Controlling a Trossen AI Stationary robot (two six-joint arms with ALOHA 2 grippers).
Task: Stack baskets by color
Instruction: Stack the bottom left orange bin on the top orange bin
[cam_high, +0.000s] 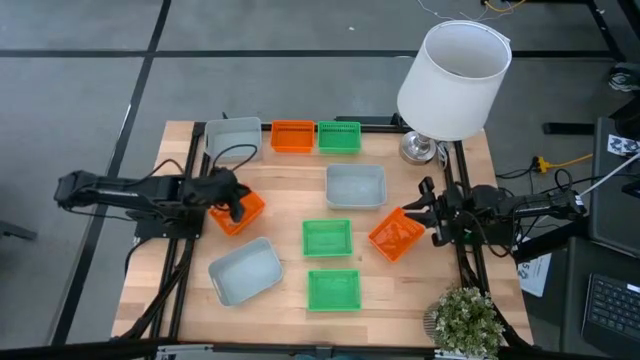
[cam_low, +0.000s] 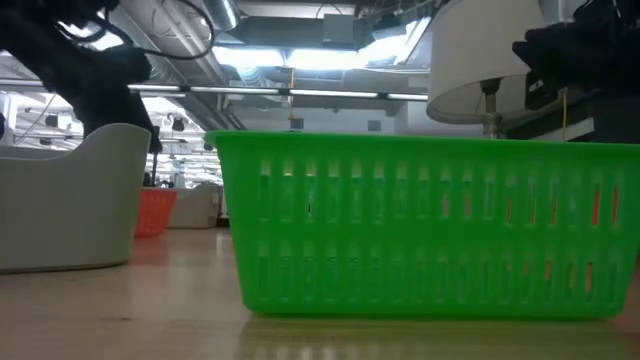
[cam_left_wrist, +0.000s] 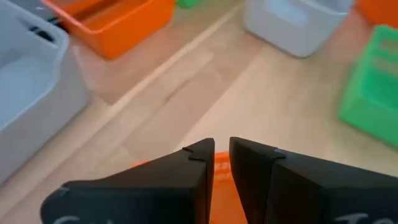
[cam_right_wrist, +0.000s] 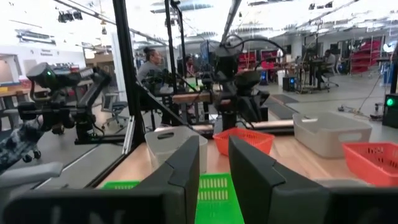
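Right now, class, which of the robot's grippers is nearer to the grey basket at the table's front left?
Left. The left gripper sits just behind the grey basket, at an orange basket; the right gripper is far across the table.

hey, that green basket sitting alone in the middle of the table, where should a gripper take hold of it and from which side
Take the middle green basket by one of its thin upright walls, coming straight down from above with one finger inside and one outside. It sits flat with its top open, and its rim is exposed. The wall facing the right gripper looks easiest to reach, though the orange basket beside it leaves less room there.
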